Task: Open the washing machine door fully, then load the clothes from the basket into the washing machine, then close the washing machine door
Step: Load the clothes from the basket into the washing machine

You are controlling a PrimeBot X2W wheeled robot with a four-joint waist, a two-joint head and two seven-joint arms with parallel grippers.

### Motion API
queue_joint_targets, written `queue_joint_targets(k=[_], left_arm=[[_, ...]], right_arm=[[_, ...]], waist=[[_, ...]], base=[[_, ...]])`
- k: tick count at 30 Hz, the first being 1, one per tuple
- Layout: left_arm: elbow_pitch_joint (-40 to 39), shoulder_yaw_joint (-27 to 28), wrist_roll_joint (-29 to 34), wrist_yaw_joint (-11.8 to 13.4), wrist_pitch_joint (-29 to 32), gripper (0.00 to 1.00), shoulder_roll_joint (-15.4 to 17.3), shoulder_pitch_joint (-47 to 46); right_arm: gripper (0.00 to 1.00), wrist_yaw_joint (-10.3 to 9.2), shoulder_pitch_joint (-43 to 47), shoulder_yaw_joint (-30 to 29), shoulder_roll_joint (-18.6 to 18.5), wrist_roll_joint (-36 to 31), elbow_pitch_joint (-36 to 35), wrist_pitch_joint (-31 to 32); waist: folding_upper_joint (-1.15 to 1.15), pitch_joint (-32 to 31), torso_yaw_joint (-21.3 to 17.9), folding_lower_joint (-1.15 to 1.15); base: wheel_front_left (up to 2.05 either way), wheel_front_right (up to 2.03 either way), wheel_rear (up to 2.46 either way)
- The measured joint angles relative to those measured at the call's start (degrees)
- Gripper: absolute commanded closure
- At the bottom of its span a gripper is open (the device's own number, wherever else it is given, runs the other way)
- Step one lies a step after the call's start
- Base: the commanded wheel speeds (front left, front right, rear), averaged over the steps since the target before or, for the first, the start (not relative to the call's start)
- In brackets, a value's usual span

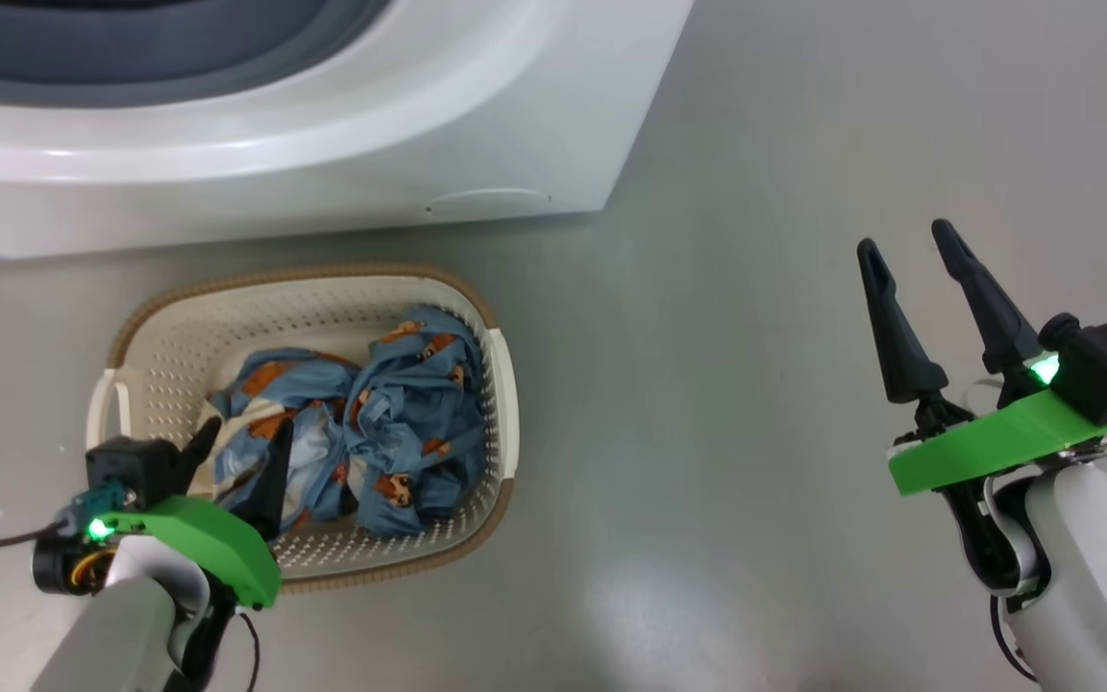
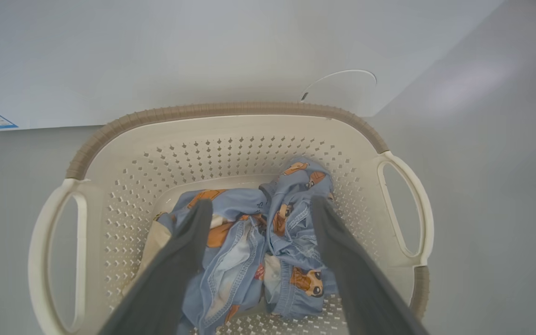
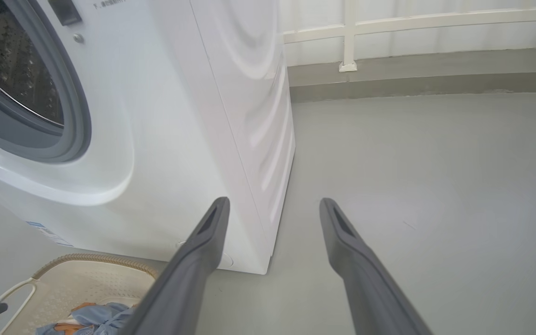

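The cream basket (image 1: 501, 384) with a brown rim stands on the floor in front of the white washing machine (image 1: 323, 144). The blue bear-print clothes (image 1: 390, 423) lie bundled inside it. My left gripper (image 1: 241, 452) hangs open over the basket's near left part, its tips well above the clothes (image 2: 249, 232) and both over the left part of the bundle, with nothing gripped. My right gripper (image 1: 904, 240) is open and empty over bare floor, well to the right. In the right wrist view the drum mouth with its grey gasket (image 3: 70, 116) is uncovered. The washing machine door is out of view.
Grey floor (image 1: 755, 336) stretches right of the basket and the machine. A low kerb and a white railing (image 3: 347, 42) run behind the machine's right side. The round service flap (image 2: 342, 88) sits low on the machine's front, just beyond the basket rim (image 2: 221, 110).
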Motion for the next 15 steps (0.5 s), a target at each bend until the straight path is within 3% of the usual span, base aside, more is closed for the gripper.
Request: queue_joint_targets(k=[15], left_arm=[[10.4, -8.8, -3.9, 0.0, 0.1, 0.00, 2.0, -10.2]], right_arm=[[0.00, 0.00, -4.7, 0.3, 0.5, -0.9, -1.5, 0.0]], waist=[[0.00, 8.5, -1.6, 0.00]], base=[[0.00, 0.00, 0.00]])
